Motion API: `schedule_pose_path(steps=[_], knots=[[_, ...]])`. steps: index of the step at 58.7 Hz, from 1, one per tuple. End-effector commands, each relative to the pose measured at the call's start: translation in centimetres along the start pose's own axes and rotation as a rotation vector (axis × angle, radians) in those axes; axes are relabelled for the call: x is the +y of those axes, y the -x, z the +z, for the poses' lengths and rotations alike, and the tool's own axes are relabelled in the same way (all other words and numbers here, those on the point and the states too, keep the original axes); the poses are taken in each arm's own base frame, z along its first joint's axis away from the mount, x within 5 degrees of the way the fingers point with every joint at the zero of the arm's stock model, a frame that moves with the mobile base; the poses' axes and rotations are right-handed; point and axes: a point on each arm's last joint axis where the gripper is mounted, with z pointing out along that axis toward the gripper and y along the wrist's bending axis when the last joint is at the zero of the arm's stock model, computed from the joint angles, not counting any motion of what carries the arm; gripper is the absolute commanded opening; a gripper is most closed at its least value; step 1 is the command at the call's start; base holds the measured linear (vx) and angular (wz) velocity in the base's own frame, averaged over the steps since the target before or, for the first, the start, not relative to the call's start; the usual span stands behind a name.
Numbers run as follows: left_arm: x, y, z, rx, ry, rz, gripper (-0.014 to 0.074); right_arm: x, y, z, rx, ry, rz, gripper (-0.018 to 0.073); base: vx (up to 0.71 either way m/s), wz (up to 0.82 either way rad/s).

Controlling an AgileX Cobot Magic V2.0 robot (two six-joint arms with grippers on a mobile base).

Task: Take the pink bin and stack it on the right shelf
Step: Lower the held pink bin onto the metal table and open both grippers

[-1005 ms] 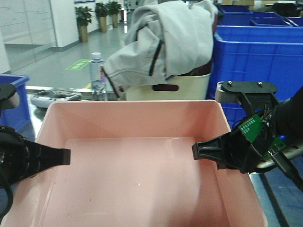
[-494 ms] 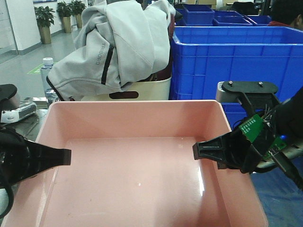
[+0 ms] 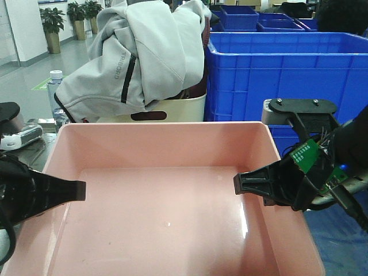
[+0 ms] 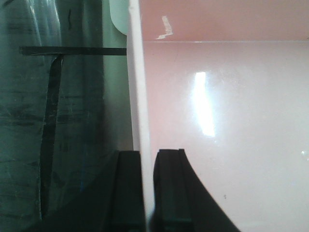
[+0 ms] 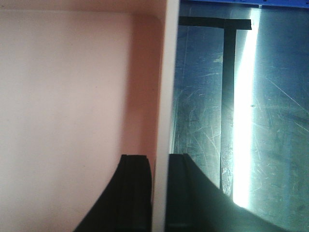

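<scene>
Two black pincers are gripping one large shallow pale-pink plastic bin by its side walls. Over on the left, the left gripper is pinching the left wall. The left wrist view is showing its fingers closed down to a narrow slit, one pad inside the tub and one outside, with the pale rim edge running between them. Just outside that wall, a dark grey glossy shelf surface crossed with black tape lines is showing below. The bin itself is sitting dead centre and near, filling the lower front view, open side up, its bare floor catching the light. Whether its base is touching the shelf, I cannot tell. Moving right, the right gripper is doing the mirror job, jaws nearly together on the right wall, and the same taped surface is gleaming beyond it. Behind the far wall, a clear plastic water bottle is standing at far left. Next, a light grey jacket is lying heaped over a tall cream bin with a handle slot. Then big ribbed blue plastic crates are towering at far right.
</scene>
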Motion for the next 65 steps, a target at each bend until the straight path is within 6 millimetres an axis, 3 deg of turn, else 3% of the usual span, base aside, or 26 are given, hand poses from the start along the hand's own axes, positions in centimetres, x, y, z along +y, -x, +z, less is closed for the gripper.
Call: schedule_pose_path(steps=[1, 16, 23, 27, 44, 54, 65], knots=[[-0.5, 1.3, -1.4, -0.12, -0.065, 0.009, 0.0111, -0.3, 1.2, -2.0, -0.131, 0.015, -0.019, 0.0074, 0.0, 0.0], [-0.5, 1.4, -1.4, -0.13, -0.074, 0.015, 0.0111, -0.3, 1.2, -1.9, -0.136, 0.015, -0.021, 0.0074, 0.0, 0.0], [-0.7, 1.5, -1.0, -0.13, -0.066, 0.119, 0.0111, -0.1, 1.2, -1.0, -0.108, 0.004, -0.046, 0.0074, 0.0, 0.0], [-0.7, 1.5, -0.1, -0.117, -0.045, 0.145, 0.0113, -0.3, 1.4, 0.0, -0.082, -0.012, -0.035, 0.0074, 0.0, 0.0], [0.0, 1.4, 6.8, 0.009, 0.074, 0.165, 0.0157, -0.1, 1.7, 6.4, 0.028, -0.071, -0.021, 0.0085, 0.0, 0.0], [-0.6, 0.6, 10.2, 0.072, 0.091, 0.194, 0.0262, 0.2, 1.6, 9.7, 0.06, -0.111, 0.025, 0.0138, 0.0, 0.0], [-0.7, -0.1, 11.6, 0.133, 0.114, 0.199, 0.0479, 0.3, 1.6, 10.5, 0.065, -0.113, 0.017, 0.0307, 0.0, 0.0]])
